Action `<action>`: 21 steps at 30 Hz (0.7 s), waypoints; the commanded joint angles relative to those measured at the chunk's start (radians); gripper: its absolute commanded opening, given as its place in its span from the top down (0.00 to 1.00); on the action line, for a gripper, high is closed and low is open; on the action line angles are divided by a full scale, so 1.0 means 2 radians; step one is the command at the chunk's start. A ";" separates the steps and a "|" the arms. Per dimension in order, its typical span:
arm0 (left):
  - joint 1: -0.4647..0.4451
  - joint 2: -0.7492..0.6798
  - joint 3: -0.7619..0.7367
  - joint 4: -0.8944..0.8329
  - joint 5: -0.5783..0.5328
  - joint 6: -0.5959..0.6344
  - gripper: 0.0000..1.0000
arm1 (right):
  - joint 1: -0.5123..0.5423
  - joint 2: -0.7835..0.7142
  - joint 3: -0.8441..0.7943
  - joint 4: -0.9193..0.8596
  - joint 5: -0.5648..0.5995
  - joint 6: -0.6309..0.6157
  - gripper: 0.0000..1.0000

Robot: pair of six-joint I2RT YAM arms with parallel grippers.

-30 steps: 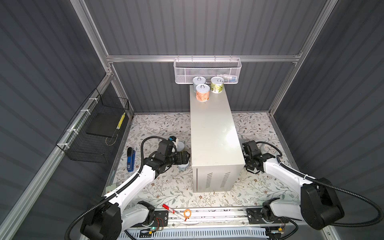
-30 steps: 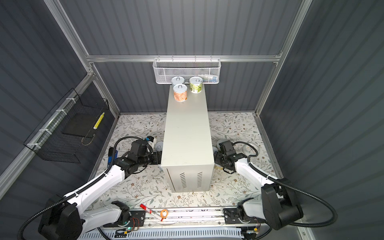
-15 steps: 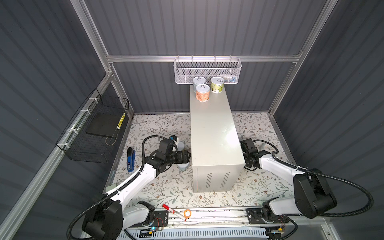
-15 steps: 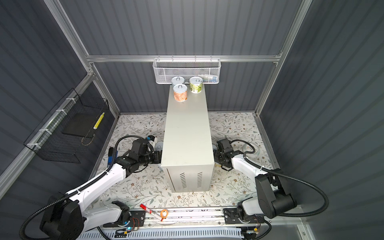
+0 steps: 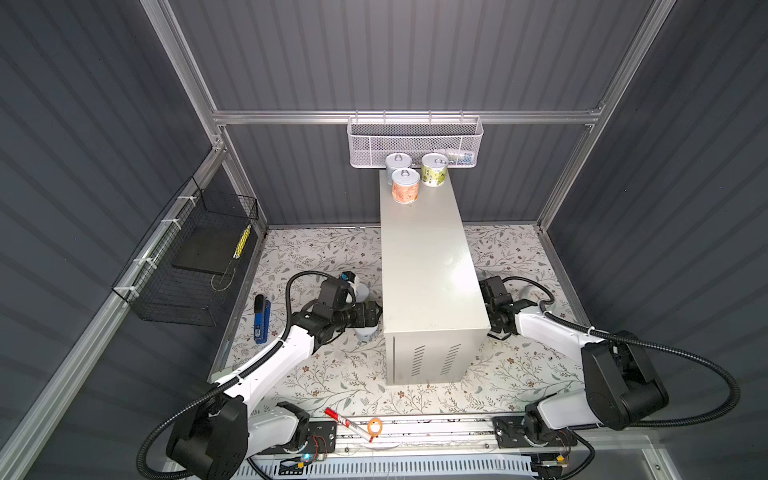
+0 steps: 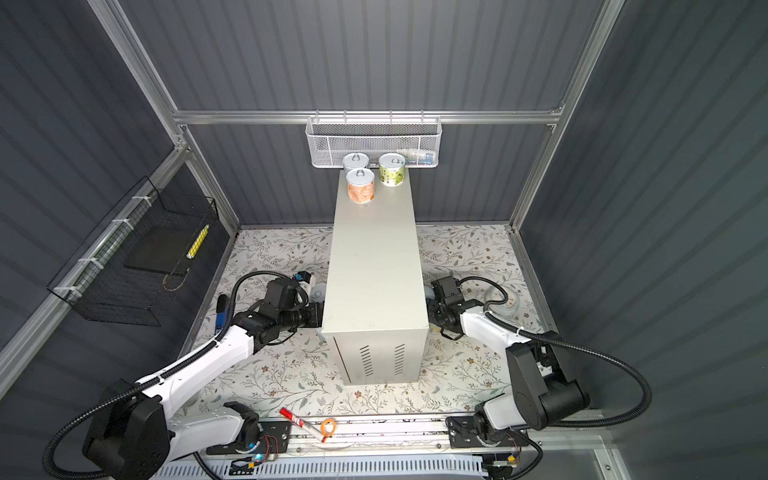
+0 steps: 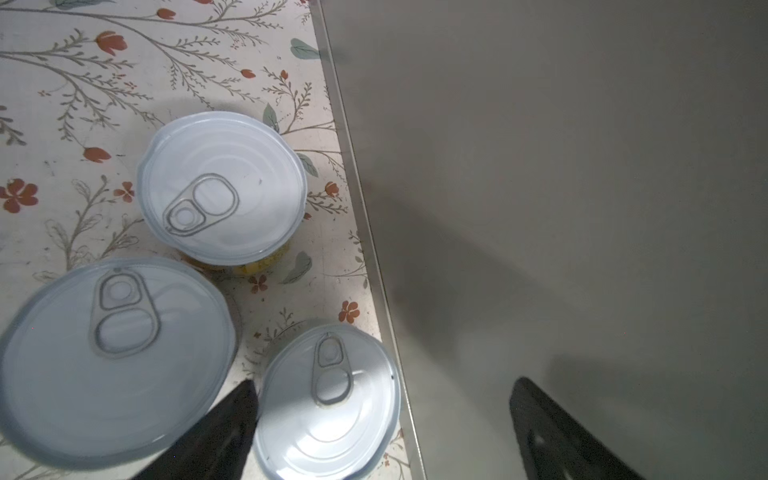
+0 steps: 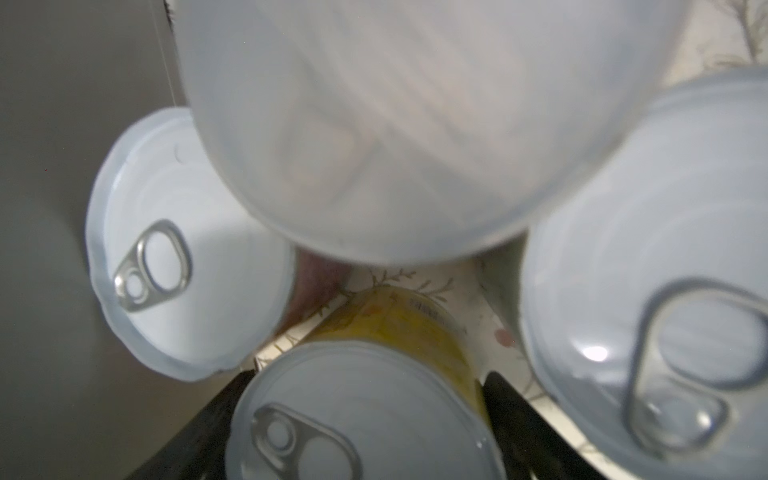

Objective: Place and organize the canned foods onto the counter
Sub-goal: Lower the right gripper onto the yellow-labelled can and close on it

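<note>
While three cans stand in a bunch at the far end of the counter (image 5: pixel 428 270), the rest of its flat top is bare right up to the near edge. The orange-pink can (image 5: pixel 405 187) is in front. The pale can (image 5: pixel 397 163) is behind it, and the yellow-green can (image 5: pixel 434 169) is beside them, just under the white mesh basket (image 5: pixel 415 141). The counter stands in the middle of the flowery tabletop (image 5: pixel 324 374). Both arms are down low in the narrow strips on each side of it. The tabletop in front of the counter's near end is open.

The left gripper (image 5: pixel 376 316) is right next to the counter's left wall. Its fingers (image 7: pixel 232 419) are spread wide and hold nothing. A first can (image 7: pixel 328 399) sits between them, right beside the counter's bottom edge. A second can (image 7: pixel 112 361) is just on the other side of one finger. A third can (image 7: pixel 222 187) stands a bit further along the wall.

The right gripper (image 8: pixel 370 376) is low by the counter's right wall. A yellow can (image 8: pixel 361 424) sits between its two fingers (image 8: pixel 519 424), which are very near its sides. Whether they press it cannot be told. More cans crowd close: a wall-side can (image 8: pixel 187 249) and an outer can (image 8: pixel 665 311).
</note>
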 commanded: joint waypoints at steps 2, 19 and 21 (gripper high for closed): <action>0.000 0.010 0.017 0.010 0.013 0.009 0.05 | 0.001 -0.004 -0.023 -0.048 0.007 0.002 0.26; 0.000 0.011 0.012 0.018 0.009 0.013 0.04 | 0.003 0.038 0.005 -0.051 0.016 -0.010 0.20; 0.000 0.013 0.010 0.021 0.012 0.012 0.04 | 0.004 0.039 0.008 -0.055 0.013 -0.011 0.21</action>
